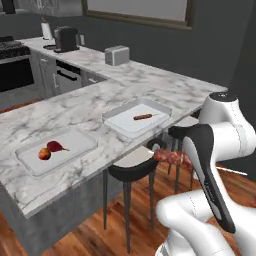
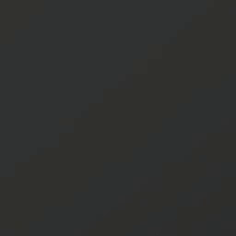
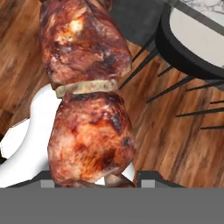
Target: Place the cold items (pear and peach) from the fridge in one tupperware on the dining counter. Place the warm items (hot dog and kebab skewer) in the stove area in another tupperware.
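The kebab skewer was held between the fingers, clamped near its low end; its long side pointed away from them; the tupperware with the hot dog was seen on the counter, up and to the left.

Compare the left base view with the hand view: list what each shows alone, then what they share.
Left base view alone: a tupperware with the pear and peach, another tupperware with the hot dog, and a toaster. Hand view alone: close detail of charred meat chunks. Both: the kebab in the gripper, the counter, a stool and the wood floor.
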